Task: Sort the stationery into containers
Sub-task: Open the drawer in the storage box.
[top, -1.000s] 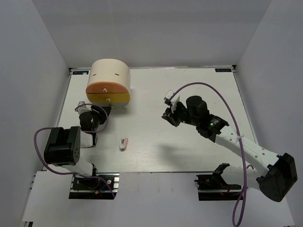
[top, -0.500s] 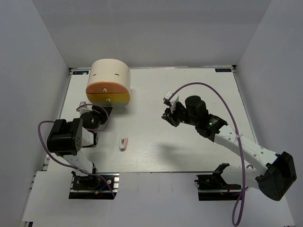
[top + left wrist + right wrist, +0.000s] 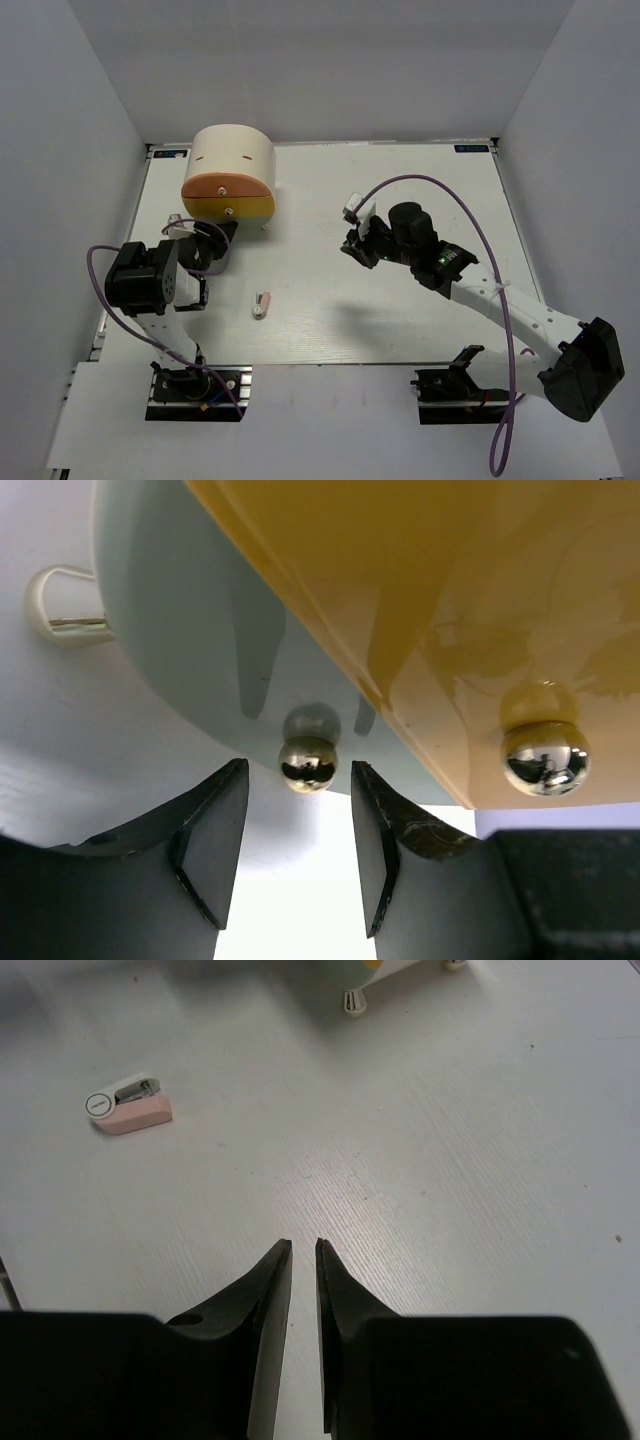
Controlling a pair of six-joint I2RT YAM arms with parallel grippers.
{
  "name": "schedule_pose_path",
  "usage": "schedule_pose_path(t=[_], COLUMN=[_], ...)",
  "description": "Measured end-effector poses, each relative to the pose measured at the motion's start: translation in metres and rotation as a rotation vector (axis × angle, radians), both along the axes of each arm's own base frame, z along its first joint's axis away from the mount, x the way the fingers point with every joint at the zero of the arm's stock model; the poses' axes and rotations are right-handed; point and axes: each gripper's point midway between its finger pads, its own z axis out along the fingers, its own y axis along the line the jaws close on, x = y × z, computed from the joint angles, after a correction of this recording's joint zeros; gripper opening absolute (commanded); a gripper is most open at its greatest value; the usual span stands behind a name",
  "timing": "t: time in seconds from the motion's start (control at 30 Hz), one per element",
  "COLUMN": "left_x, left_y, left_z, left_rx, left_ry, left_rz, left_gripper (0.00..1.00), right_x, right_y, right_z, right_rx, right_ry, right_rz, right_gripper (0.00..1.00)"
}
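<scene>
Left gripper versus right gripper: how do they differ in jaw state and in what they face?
The left gripper has its jaws apart, flanking a small metal knob without touching it; the right gripper has its jaws nearly together, holding nothing. The left sits against the drawer box; the right hangs over bare table. Both have black fingers.

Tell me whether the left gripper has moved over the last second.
Yes. In the top view the left gripper has shifted slightly up the picture, closer to the cream drawer box; the white-pink piece on the table has stayed put.
</scene>
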Motion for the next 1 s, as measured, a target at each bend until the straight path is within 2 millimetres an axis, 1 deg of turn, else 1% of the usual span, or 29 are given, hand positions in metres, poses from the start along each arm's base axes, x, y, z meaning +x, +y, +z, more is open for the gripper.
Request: schedule_pose_path(t=[0.07, 0.2, 0.4, 0.5, 0.53, 0.73, 0.83, 1.0], left_x=[0.0011, 0.0029, 0.0052, 0.0062, 0.0062, 0.0059, 0.0051, 0.0009], left_y=[-0.0003, -0.0005, -0.0009, -0.0020, -0.0026, -0.0032, -0.0034, -0.0037], left_z=[0.0018, 0.0041, -0.0002, 0.0008, 0.0012, 0.0013, 0.0012, 0.0004], left_rx=[-0.007, -0.017, -0.027, -0.036, -0.038, -0.043, -0.043, -0.044], left_ry=[-0.011, -0.026, -0.024, -0.030, -0.031, -0.032, -0.033, -0.033], left_rz=[0.000, 0.001, 0.001, -0.004, -0.007, -0.010, -0.010, -0.010], left_gripper=[0.54, 0.46, 0.43, 0.39, 0.39, 0.27, 0.25, 0.23], right_x=[-0.0001, 0.0001, 0.0005, 0.0006, 0.0007, 0.0003, 0.0003, 0.0003], right_y=[0.0000, 0.0002, 0.0006, 0.0007, 0.0007, 0.0011, 0.0011, 0.0011], right_z=[-0.0001, -0.0008, -0.0029, -0.0037, -0.0038, -0.0039, -0.0039, -0.0039], right_rx=[0.000, -0.002, -0.007, -0.009, -0.009, -0.009, -0.009, -0.009], right_ry=[0.000, 0.001, 0.004, 0.005, 0.005, 0.005, 0.005, 0.005], right_rz=[0.001, 0.001, 0.002, 0.003, 0.003, 0.004, 0.004, 0.004], right_gripper=[0.22, 0.22, 0.22, 0.22, 0.22, 0.22, 0.22, 0.22])
